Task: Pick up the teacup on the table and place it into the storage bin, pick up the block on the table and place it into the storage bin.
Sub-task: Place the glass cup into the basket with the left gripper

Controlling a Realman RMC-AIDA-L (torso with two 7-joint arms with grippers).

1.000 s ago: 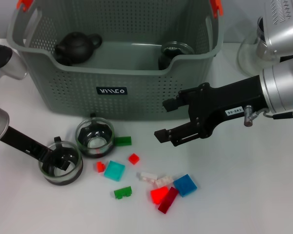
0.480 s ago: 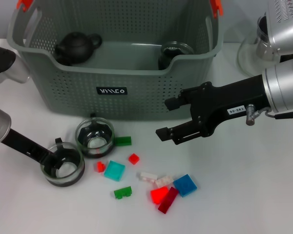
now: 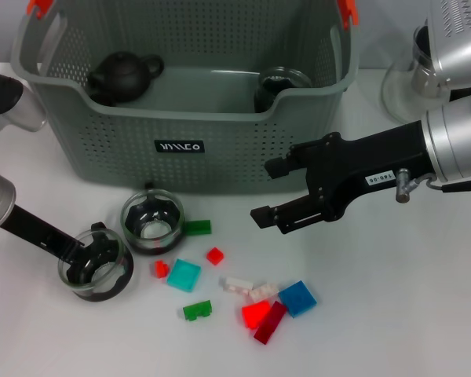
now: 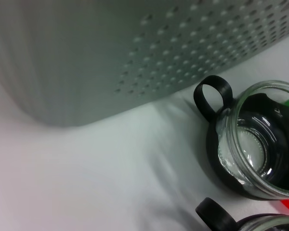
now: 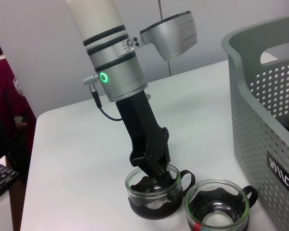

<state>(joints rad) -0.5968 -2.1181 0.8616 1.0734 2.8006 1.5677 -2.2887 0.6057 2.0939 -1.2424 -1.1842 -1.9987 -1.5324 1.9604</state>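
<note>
Two glass teacups with black inserts stand in front of the storage bin (image 3: 180, 118). My left gripper (image 3: 90, 255) reaches down into the nearer teacup (image 3: 96, 275) and is shut on its rim; the right wrist view shows this gripper (image 5: 156, 173) gripping the cup (image 5: 151, 195), which sits slightly tilted. The second teacup (image 3: 151, 222) stands free beside it, also in the left wrist view (image 4: 253, 144). Several small blocks lie nearby, among them a cyan block (image 3: 184, 275), a blue block (image 3: 297, 298) and a red block (image 3: 255, 314). My right gripper (image 3: 268, 191) hovers open, empty, before the bin's right front.
Inside the bin are a black teapot (image 3: 124, 75) and a dark lidded cup (image 3: 281, 86). A clear glass vessel (image 3: 404, 78) stands behind my right arm. Green blocks (image 3: 197, 227) and small red blocks (image 3: 214, 255) lie between the cups and the right gripper.
The left gripper has closed in on the nearer teacup, which has shifted slightly left and tipped. The right gripper has barely moved.
</note>
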